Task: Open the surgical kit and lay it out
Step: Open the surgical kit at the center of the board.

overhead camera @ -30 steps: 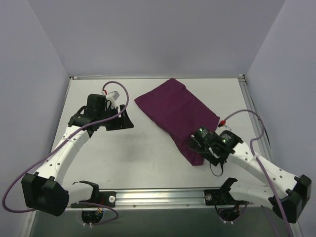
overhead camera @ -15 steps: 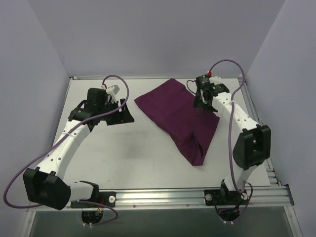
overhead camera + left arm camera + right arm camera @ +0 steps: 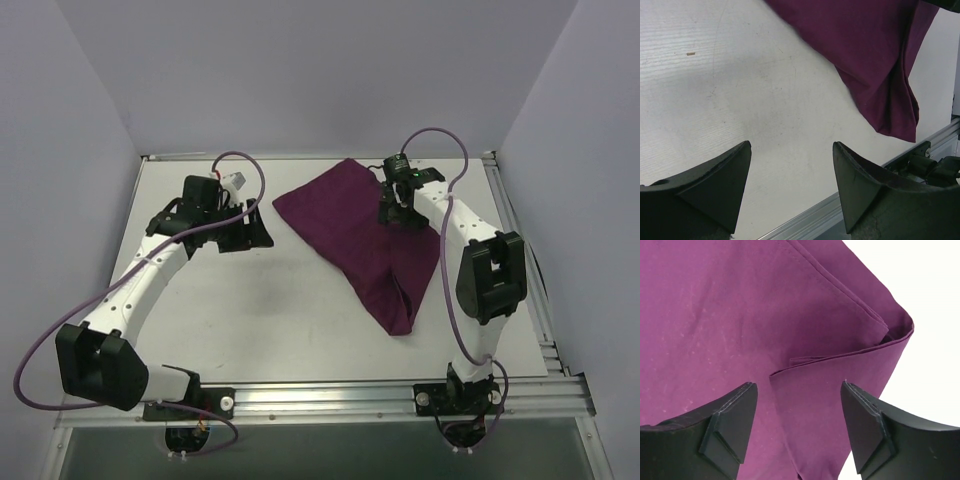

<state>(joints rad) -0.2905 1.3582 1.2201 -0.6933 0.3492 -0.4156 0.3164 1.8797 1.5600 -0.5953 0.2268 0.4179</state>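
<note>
Change: right pincer point(image 3: 392, 213) has swung from lower tip of dark purple folded cloth wrap point(image 3: 345, 225) to its upper right edge; jaws spread, empty, above layered fold point(image 3: 840, 357). Wrap still shut, centre-right on white counter point(image 3: 300, 320). Left pincer point(image 3: 255, 232) released, over counter, frame left. Free room left; right rail point(image 3: 497, 185) close.

I cannot see what the folded dark purple cloth wrap point(image 3: 350, 232) covers. The right wrist view crops it left and below.
</note>
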